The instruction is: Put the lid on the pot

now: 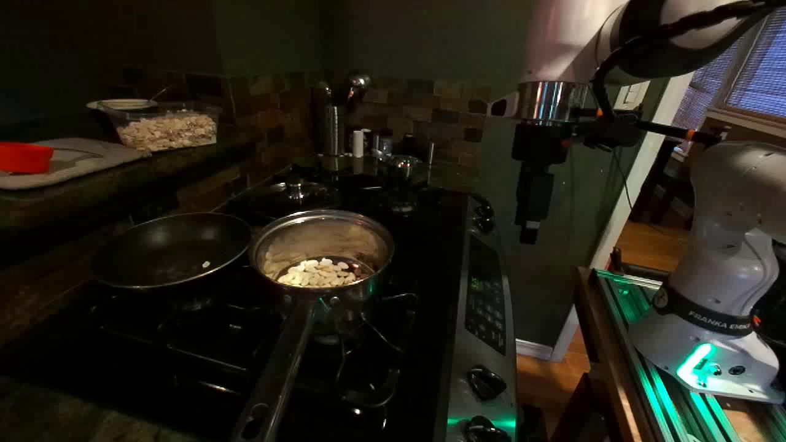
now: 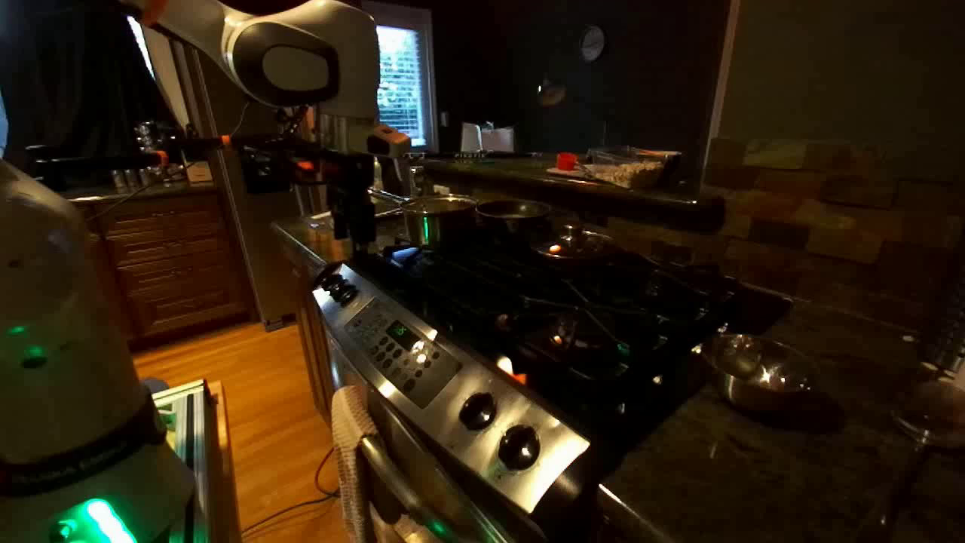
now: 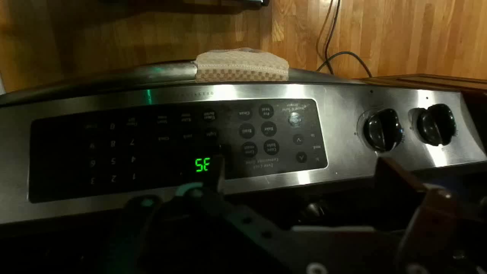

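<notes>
The lid [image 1: 297, 194], round and shiny with a small central knob, lies on the dark stovetop behind the pans; it also shows in an exterior view [image 2: 577, 246]. The pot [image 1: 166, 252], a steel saucepan with a long handle, stands on the stove with pale food inside; it also shows in an exterior view [image 2: 514, 210]. My gripper [image 1: 529, 233] points down in the air at the stove's control-panel side, apart from lid and pot; it also shows in an exterior view [image 2: 362, 243]. In the wrist view its fingers [image 3: 300, 167] are wide apart with nothing between them.
A wide shallow dark pan with a small pale piece stands beside the pot. A raised counter [image 1: 202, 162] holds a tub of pale pieces [image 1: 169, 129] and a red cup [image 1: 24, 158]. A steel bowl [image 2: 758, 373] sits on the counter. Knobs [image 3: 382, 129] line the stove front.
</notes>
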